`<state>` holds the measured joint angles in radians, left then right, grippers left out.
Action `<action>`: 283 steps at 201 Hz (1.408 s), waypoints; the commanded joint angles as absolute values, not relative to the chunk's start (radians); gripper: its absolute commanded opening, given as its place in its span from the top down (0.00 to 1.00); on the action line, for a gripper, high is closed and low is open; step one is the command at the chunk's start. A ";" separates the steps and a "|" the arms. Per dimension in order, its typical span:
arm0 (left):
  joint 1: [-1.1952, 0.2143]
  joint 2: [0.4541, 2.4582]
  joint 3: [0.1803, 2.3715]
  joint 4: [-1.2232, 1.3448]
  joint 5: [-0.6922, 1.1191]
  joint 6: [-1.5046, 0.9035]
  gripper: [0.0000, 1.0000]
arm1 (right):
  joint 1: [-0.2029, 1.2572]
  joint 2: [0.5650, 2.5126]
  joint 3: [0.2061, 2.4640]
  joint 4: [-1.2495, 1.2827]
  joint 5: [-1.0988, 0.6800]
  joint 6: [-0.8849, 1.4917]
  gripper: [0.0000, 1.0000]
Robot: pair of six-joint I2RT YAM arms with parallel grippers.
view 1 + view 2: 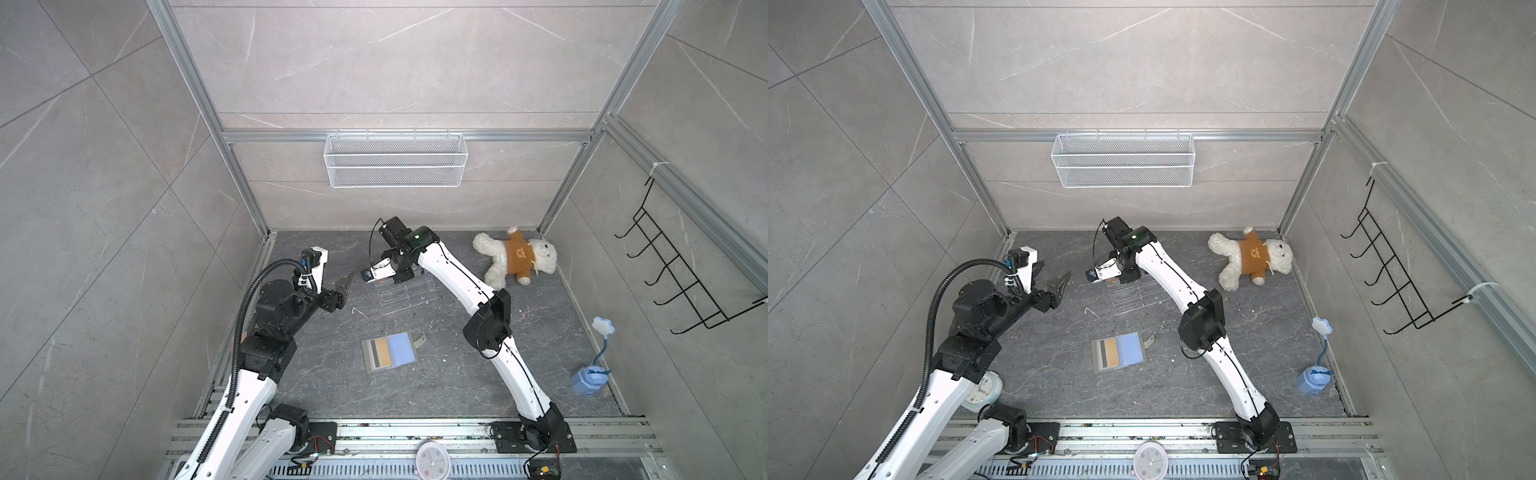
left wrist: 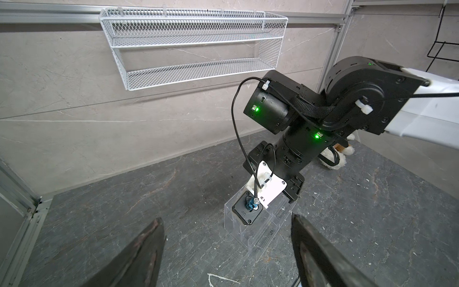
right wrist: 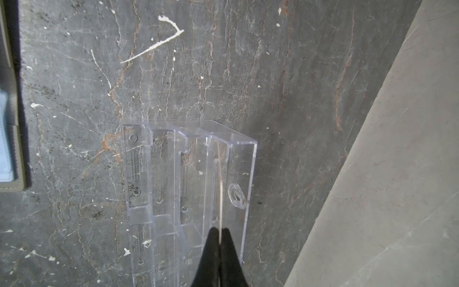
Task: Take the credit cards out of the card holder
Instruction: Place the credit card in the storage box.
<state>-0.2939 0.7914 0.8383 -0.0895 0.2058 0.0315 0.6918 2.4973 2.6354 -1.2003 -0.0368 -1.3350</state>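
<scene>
The grey card holder (image 1: 367,353) (image 1: 1097,355) lies open on the dark floor, light blue panel up, with a gold-orange credit card (image 1: 385,353) (image 1: 1111,352) in its slots. One edge of the holder shows in the right wrist view (image 3: 15,149). My right gripper (image 3: 220,229) is shut on another credit card (image 3: 219,186), seen edge-on, just above the rear tier of a clear acrylic stand (image 3: 188,174) (image 1: 407,293). My left gripper (image 2: 227,218) (image 1: 1048,276) hovers open and holds nothing, left of the stand.
A white teddy bear (image 1: 515,257) lies at the back right. A white wire basket (image 1: 395,160) hangs on the back wall and a black hook rack (image 1: 681,282) on the right wall. A blue lamp (image 1: 590,374) stands right; a round clock (image 1: 432,461) lies in front.
</scene>
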 commanded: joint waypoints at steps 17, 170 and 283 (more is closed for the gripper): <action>-0.291 0.778 0.828 -0.052 0.242 0.041 0.19 | 0.686 2.461 2.656 -1.213 -0.035 -1.318 1.00; -0.291 0.772 0.816 -0.033 0.256 0.034 0.19 | 0.665 2.445 2.669 -1.206 -0.035 -1.301 1.00; -0.292 0.785 0.818 -0.035 0.272 0.032 0.20 | 0.662 2.501 2.670 -1.181 -0.038 -1.306 1.00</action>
<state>-0.2939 0.7834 0.8146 -0.0803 0.2470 0.0303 0.6632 2.4798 2.6556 -1.1839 -0.0296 -1.3128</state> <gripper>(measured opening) 0.805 0.051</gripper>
